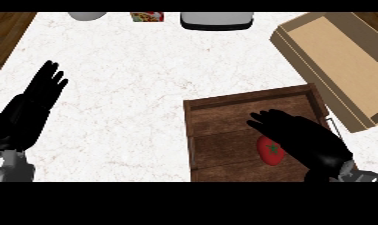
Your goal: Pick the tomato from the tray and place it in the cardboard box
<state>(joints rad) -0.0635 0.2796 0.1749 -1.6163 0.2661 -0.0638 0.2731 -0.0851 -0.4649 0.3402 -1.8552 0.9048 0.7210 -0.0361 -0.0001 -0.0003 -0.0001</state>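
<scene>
Robot hand (306, 136) over tomato (269, 151)

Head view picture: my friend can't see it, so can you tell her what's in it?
The robot's black right hand hovers open over a round red tomato lying in a dark wooden tray on a white marble counter. An open brown cardboard box sits just beyond the tray, to the right. The black left hand rests open at the left edge.

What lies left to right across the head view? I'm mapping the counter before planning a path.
Left hand → wooden tray → tomato → right hand → cardboard box.
</scene>
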